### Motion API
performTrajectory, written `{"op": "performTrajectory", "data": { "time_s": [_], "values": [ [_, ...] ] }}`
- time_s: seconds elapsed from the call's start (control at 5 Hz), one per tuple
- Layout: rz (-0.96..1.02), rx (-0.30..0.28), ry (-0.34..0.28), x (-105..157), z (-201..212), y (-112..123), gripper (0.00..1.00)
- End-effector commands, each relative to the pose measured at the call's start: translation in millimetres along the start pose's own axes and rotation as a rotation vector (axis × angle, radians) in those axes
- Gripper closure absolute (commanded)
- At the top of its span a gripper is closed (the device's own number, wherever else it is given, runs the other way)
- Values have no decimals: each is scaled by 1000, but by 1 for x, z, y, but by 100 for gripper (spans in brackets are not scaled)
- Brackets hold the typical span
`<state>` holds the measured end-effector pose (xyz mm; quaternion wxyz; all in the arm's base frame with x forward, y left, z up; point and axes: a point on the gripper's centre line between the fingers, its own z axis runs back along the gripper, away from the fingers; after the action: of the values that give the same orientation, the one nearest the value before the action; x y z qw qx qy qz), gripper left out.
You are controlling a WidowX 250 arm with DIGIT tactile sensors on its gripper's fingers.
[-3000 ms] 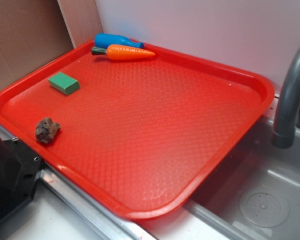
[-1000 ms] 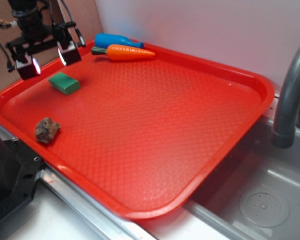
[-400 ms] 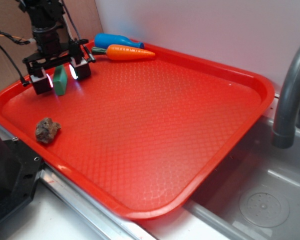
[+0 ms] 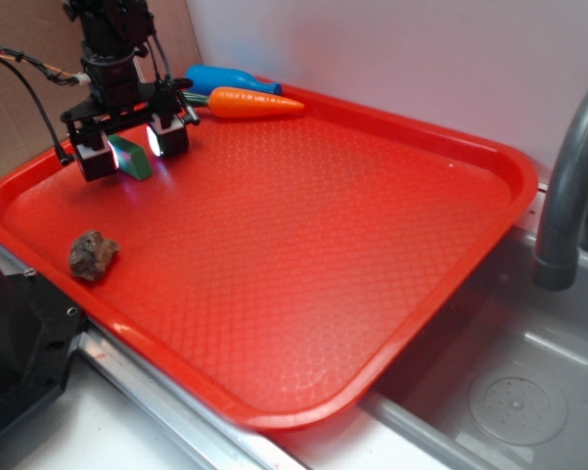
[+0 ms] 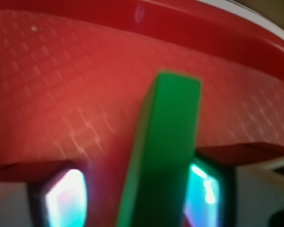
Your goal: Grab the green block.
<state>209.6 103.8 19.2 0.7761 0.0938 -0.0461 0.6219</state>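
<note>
Tray: large red textured plastic tray (image 4: 303, 245) carrying everything.
Tool: black two-fingered tool (image 4: 133, 147) has dropped to the tray's far-left corner, fingers straddling the block; whether they are truly clamped, I cannot tell.
Block: small flat green rectangular block (image 5: 163, 156), lately lying flat, now tipped on edge between the fingers, touching one; grasp probably nearly made.

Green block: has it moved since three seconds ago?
Yes. The green block now stands tilted on edge between the gripper fingers, slightly nearer the carrot than before.
</note>
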Motion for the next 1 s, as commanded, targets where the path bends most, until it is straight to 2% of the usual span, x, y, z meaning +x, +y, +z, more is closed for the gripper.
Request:
{"op": "performTrajectory", "data": {
  "time_s": [0.0, 0.2, 0.4, 0.6, 0.8],
  "values": [
    [21, -113, -11, -13, 25, 11, 100],
    [-151, -254, 4, -26, 72, 18, 100],
    [-388, -350, 33, -47, 127, 22, 100],
    [-622, -467, -78, -62, 175, 25, 100],
    [-866, -534, -101, -71, 221, 19, 100]
  ]
}}
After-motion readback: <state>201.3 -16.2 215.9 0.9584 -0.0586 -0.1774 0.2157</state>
